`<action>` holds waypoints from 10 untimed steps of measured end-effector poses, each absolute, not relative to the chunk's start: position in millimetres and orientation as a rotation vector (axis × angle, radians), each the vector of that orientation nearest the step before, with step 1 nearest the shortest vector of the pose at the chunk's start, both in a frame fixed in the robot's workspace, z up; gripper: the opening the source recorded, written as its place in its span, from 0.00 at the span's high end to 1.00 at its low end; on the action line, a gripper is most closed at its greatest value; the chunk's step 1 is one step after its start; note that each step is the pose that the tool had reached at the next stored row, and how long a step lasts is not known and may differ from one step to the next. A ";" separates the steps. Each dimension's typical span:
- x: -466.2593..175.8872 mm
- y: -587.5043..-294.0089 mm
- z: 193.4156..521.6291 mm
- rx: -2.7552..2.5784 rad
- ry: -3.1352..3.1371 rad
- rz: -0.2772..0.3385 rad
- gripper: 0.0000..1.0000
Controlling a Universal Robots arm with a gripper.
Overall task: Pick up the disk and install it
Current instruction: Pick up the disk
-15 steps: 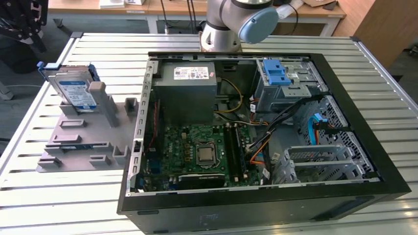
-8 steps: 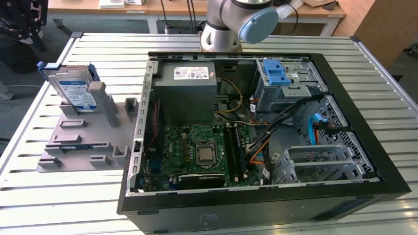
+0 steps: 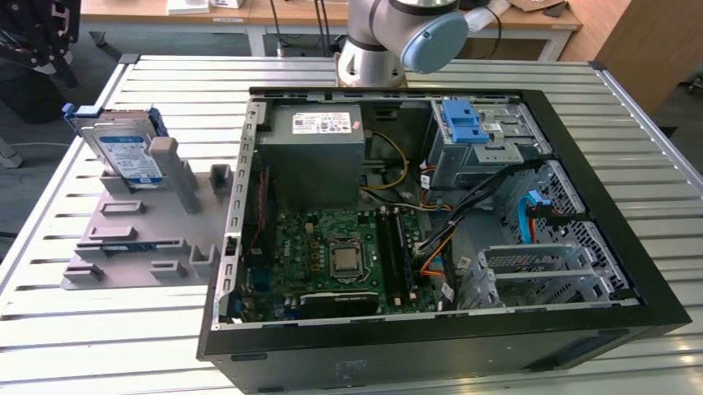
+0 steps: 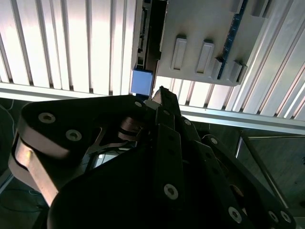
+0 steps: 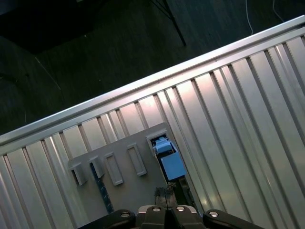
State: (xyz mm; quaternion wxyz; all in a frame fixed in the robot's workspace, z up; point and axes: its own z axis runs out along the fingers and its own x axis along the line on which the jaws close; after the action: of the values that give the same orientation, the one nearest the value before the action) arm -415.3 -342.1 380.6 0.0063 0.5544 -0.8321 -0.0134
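Gripper [image 4: 157, 95] — fingers together, empty — hangs above the disk [image 3: 124, 155] upright in its grey holder [image 3: 123, 240].

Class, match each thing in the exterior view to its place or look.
Things: 1 disk; 2 power supply; 3 motherboard; 4 blue latch.
Descriptions: A green, flat on the case floor; B standing in the grey holder outside the case; C on the metal cage; D grey box with white sticker.
Pairs: 1-B; 2-D; 3-A; 4-C.
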 end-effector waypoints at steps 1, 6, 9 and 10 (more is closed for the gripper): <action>-415.3 -342.1 380.6 1.736 -2.603 -0.042 0.89; -415.3 -342.1 380.6 1.739 -2.601 -0.042 0.89; -415.3 -342.1 380.6 1.741 -2.599 -0.042 0.89; -415.3 -342.1 380.6 1.742 -2.599 -0.042 0.89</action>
State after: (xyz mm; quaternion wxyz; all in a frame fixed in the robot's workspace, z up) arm -415.3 -342.1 380.6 0.0063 0.5568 -0.8305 -0.0134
